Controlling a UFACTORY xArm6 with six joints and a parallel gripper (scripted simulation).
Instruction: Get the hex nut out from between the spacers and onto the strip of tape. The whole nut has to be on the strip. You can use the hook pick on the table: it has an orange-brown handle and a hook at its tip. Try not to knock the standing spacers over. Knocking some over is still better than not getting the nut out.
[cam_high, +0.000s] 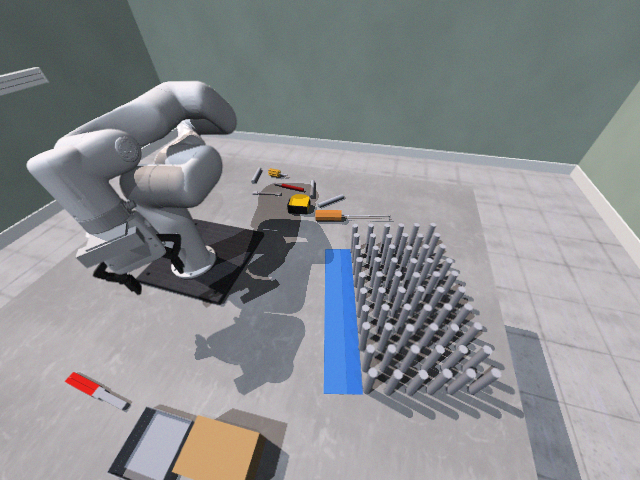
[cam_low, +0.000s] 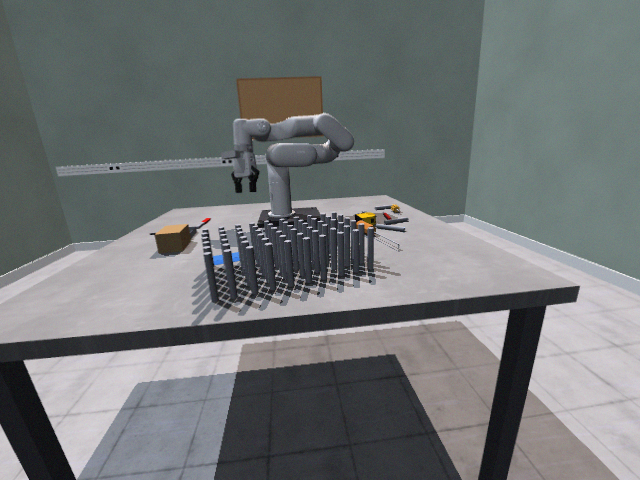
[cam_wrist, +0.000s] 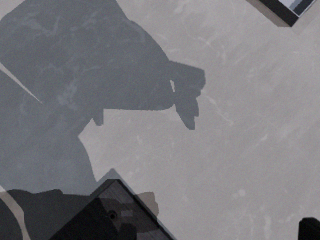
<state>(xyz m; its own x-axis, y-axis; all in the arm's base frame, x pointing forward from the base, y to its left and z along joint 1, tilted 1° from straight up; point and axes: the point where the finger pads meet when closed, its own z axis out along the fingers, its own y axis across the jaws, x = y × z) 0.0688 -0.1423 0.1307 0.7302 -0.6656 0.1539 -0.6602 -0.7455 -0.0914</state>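
Spacers (cam_low: 289, 253) stand packed in rows at the exterior view's centre; the nut among them is hidden, so I cannot place it. Tape (cam_high: 341, 320) lies just beside their left edge in the top view. Farther back, upper centre, the pick (cam_high: 329, 214) rests untouched. Highest, the gripper (cam_low: 245, 184) hangs fully open, holding nothing. Nothing has begun, I judge; next comes reaching to the pick's handle.
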